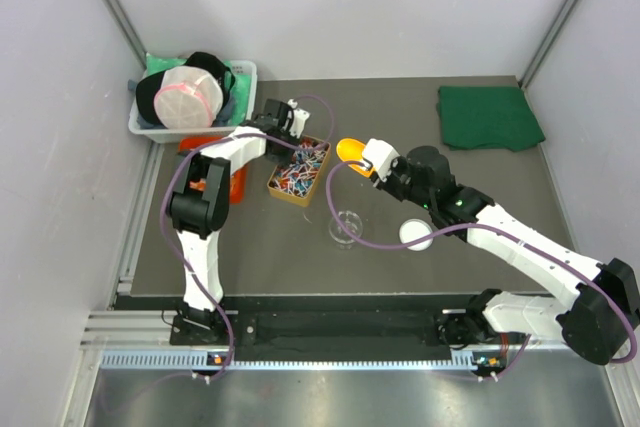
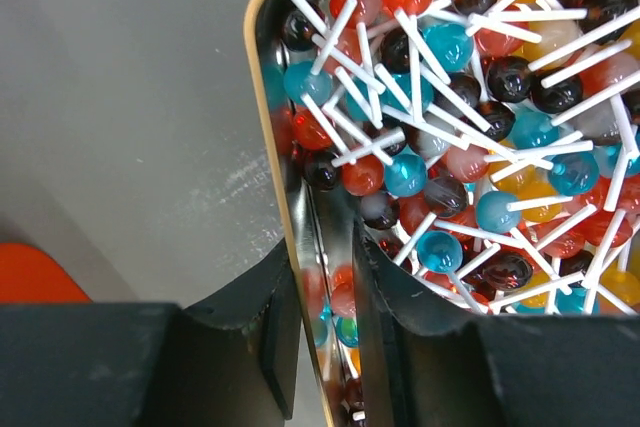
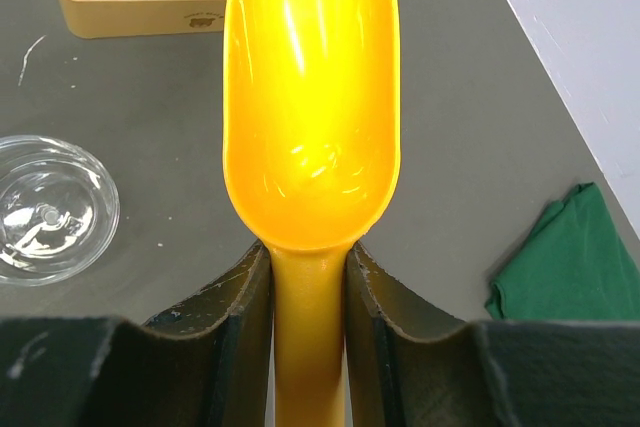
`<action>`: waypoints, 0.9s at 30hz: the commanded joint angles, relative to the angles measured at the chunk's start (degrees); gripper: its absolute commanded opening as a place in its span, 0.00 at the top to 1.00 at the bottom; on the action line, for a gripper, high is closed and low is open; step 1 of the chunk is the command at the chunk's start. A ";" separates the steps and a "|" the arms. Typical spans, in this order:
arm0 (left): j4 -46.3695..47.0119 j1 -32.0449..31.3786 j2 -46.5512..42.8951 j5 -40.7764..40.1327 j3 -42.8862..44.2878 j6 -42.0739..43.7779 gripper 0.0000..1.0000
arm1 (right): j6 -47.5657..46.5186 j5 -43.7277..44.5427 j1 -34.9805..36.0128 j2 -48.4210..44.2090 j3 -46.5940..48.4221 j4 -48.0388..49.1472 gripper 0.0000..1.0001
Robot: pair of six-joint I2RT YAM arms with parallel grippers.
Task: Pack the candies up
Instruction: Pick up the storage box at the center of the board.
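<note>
Candies (image 2: 480, 147), small lollipops on white sticks, fill a tin (image 2: 250, 37) on the counter (image 1: 400, 107). Left jaws, narrowly apart, are closing on the tin's wall, one inside and one outside. Right jaws clamp the handle of a yellow scoop (image 3: 310, 97), near a glass jar (image 3: 50, 207).
</note>
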 commanded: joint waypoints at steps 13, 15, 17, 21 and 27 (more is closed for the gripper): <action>0.40 -0.54 2.39 0.71 0.67 1.17 0.82 | 0.34 -1.25 -0.53 -0.54 1.41 1.61 1.00; 0.23 -0.81 2.75 0.27 0.84 1.52 0.83 | 0.25 -1.34 -0.44 -0.45 1.59 1.35 1.00; 0.05 -1.16 3.54 -0.43 1.02 1.52 0.88 | 0.17 -1.43 -0.53 -0.45 1.94 1.26 1.00; -0.21 -1.69 4.07 -1.40 1.11 2.05 1.00 | -0.27 -1.69 -0.53 0.07 2.64 0.03 1.00; -0.21 -2.21 4.24 -1.40 1.11 3.10 1.00 | -2.64 -1.87 -0.44 1.22 4.75 -2.34 1.00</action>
